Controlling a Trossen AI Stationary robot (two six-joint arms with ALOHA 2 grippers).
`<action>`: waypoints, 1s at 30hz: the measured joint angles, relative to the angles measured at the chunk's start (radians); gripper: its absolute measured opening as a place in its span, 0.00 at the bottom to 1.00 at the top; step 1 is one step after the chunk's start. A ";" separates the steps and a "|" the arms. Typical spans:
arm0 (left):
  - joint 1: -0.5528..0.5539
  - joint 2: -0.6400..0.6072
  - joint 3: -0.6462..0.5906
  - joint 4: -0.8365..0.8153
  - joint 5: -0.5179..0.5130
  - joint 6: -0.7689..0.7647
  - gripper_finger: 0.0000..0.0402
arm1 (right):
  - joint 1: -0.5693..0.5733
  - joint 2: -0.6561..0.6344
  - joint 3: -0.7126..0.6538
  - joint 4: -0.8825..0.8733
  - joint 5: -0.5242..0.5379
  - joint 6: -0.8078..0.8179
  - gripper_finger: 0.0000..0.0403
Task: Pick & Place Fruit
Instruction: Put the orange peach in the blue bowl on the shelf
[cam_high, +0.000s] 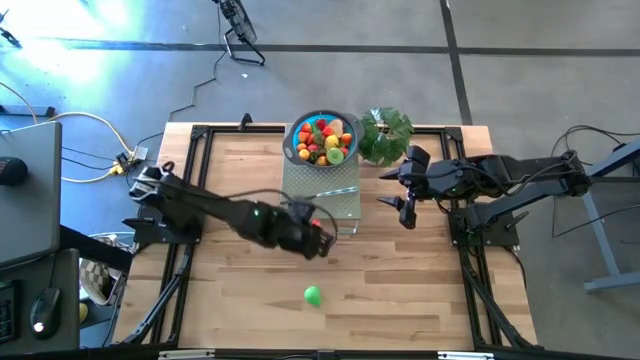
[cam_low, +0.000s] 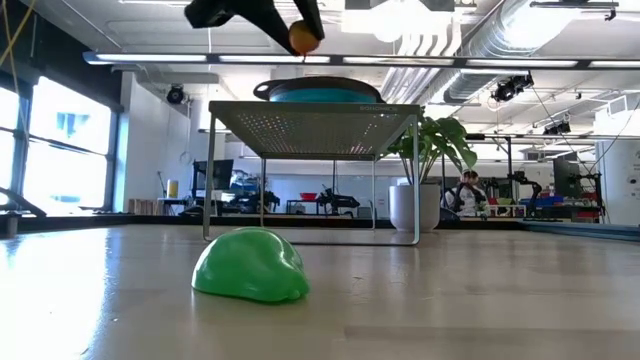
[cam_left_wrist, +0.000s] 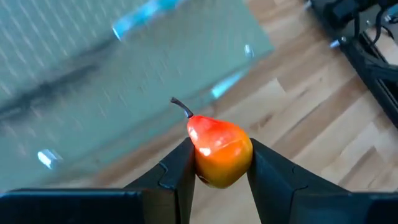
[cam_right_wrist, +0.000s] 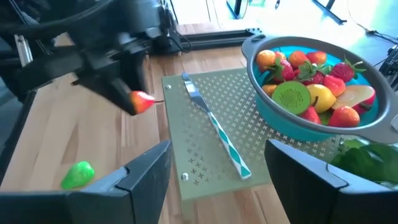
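An orange-red toy pear (cam_left_wrist: 217, 152) with a dark stem is held by my left gripper (cam_high: 318, 232), which is shut on it above the near edge of the perforated metal stand (cam_high: 322, 195). In the low view the pear (cam_low: 304, 38) hangs higher than the stand's top. A blue bowl (cam_high: 322, 140) full of several toy fruits rests on the stand's far part. A green fruit (cam_high: 313, 296) lies on the table nearer the front. My right gripper (cam_high: 408, 198) hovers open to the right of the stand. My left gripper pinches the pear's broad lower body (cam_left_wrist: 200, 167) between its two fingers, one on each side. The fingers (cam_left_wrist: 177, 168) slant down from the table's left. The stem end (cam_left_wrist: 180, 106) points away from the gripper, and the pear is lifted clear of table and stand.
A slim knife (cam_right_wrist: 217, 127) lies on the stand next to the bowl. A leafy plant (cam_high: 386, 135) stands at the back, right of the bowl. Black frame rails (cam_high: 470, 270) run along the table's sides. Bare wood lies around the green fruit.
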 joint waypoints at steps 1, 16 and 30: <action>0.014 -0.013 0.000 -0.002 0.000 0.031 0.30 | 0.000 0.000 0.000 0.007 0.000 0.000 0.62; 0.262 -0.138 0.000 0.054 0.003 0.492 0.30 | 0.000 0.000 0.000 0.060 0.236 0.052 0.62; 0.580 -0.143 0.000 0.167 0.124 0.681 0.30 | -0.057 0.000 0.000 0.060 0.384 -0.053 0.62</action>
